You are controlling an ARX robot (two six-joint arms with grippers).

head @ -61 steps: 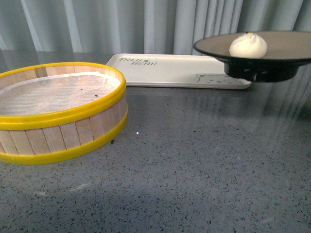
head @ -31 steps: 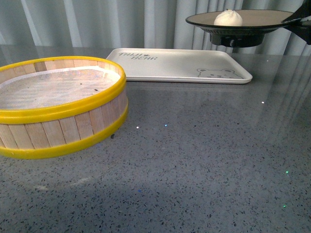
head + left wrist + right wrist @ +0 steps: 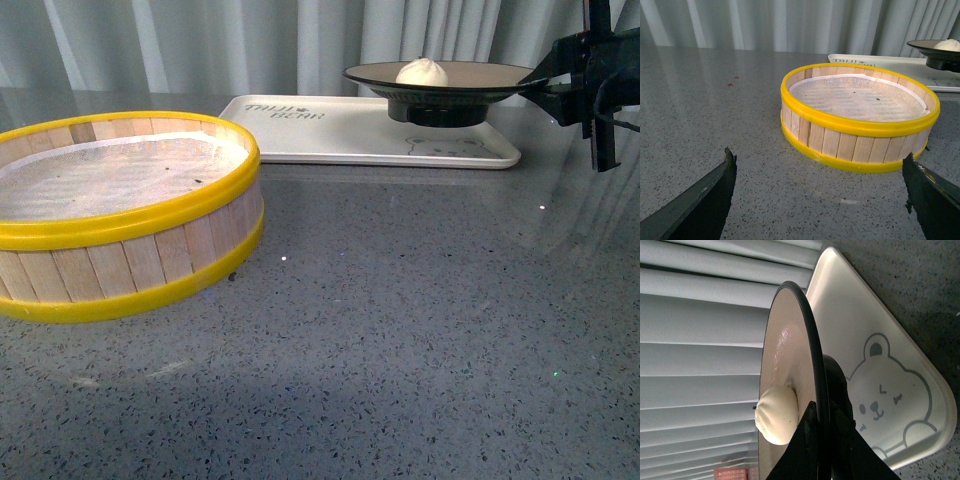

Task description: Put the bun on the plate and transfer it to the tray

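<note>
The white bun (image 3: 422, 72) sits on the brown, black-rimmed plate (image 3: 370, 78). My right gripper (image 3: 545, 85) is shut on the plate's right rim and holds it level, low over the bear-printed end of the cream tray (image 3: 320, 135). Whether the plate's foot touches the tray I cannot tell. In the right wrist view the gripper (image 3: 821, 412) pinches the rim of the plate (image 3: 790, 340) beside the bun (image 3: 776, 416), with the tray (image 3: 860, 315) behind. My left gripper (image 3: 819, 156) stands open over the counter, near the basket, holding nothing.
A yellow-rimmed wooden steamer basket (image 3: 120, 220) lined with white paper stands at the front left on the grey speckled counter (image 3: 420, 330). It also fills the left wrist view as the basket (image 3: 860, 112). Pale curtains hang behind the tray.
My right gripper has carried the plate with the bun leftward and down, from high at the right to low over the tray's right end. The basket and the tray have stayed put.
</note>
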